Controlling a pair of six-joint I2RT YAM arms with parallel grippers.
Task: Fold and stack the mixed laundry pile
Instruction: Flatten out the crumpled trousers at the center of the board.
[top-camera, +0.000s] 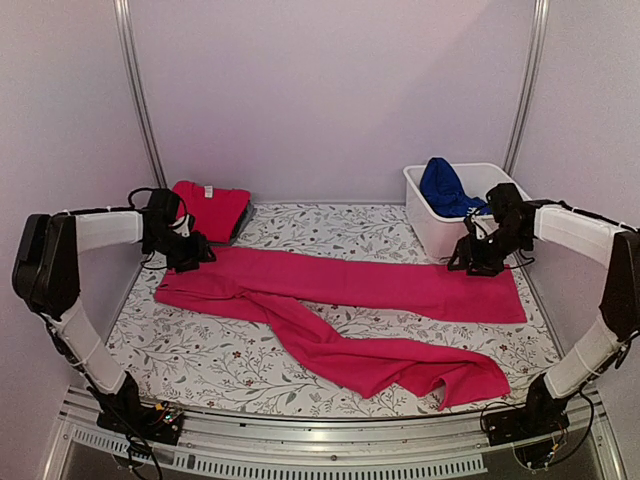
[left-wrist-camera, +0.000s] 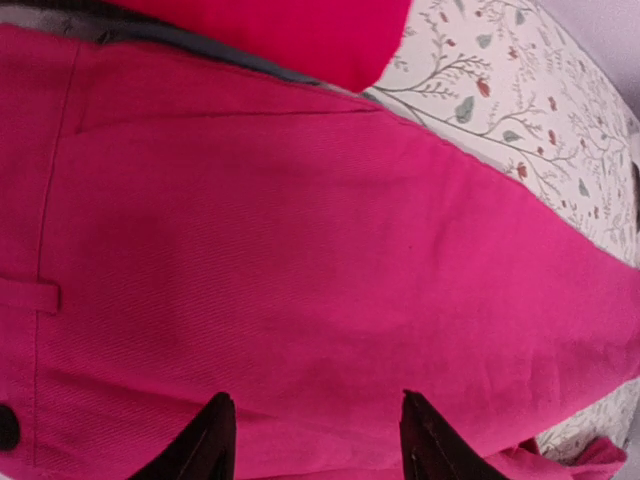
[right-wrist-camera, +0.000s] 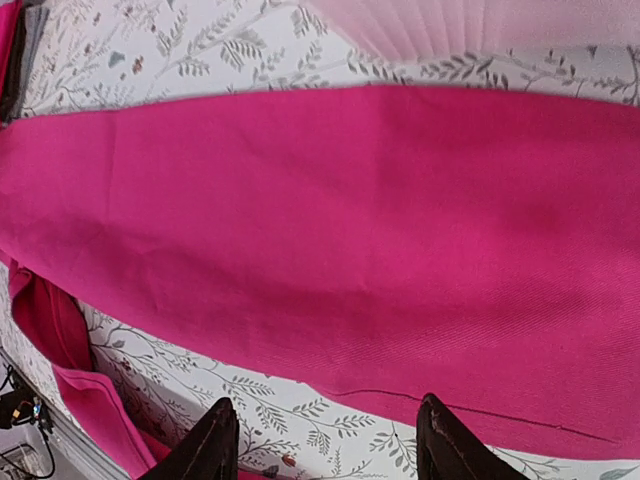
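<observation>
Magenta-pink trousers (top-camera: 340, 300) lie spread across the floral cloth, one leg stretched straight to the right, the other angled toward the front. My left gripper (top-camera: 196, 255) hangs open over the waistband end (left-wrist-camera: 300, 260), its two dark fingertips (left-wrist-camera: 212, 440) apart with nothing between them. My right gripper (top-camera: 475, 262) stands open just above the far leg's hem (right-wrist-camera: 400, 230), also empty. A folded red tee (top-camera: 210, 208) rests at the back left on a dark garment (top-camera: 238, 226). A royal blue garment (top-camera: 442, 187) sits in the tub.
A white plastic tub (top-camera: 430, 222) stands at the back right, close behind my right gripper. The floral leaf-patterned cloth (top-camera: 200, 350) covers the table. Metal rails run along the near edge (top-camera: 320, 440).
</observation>
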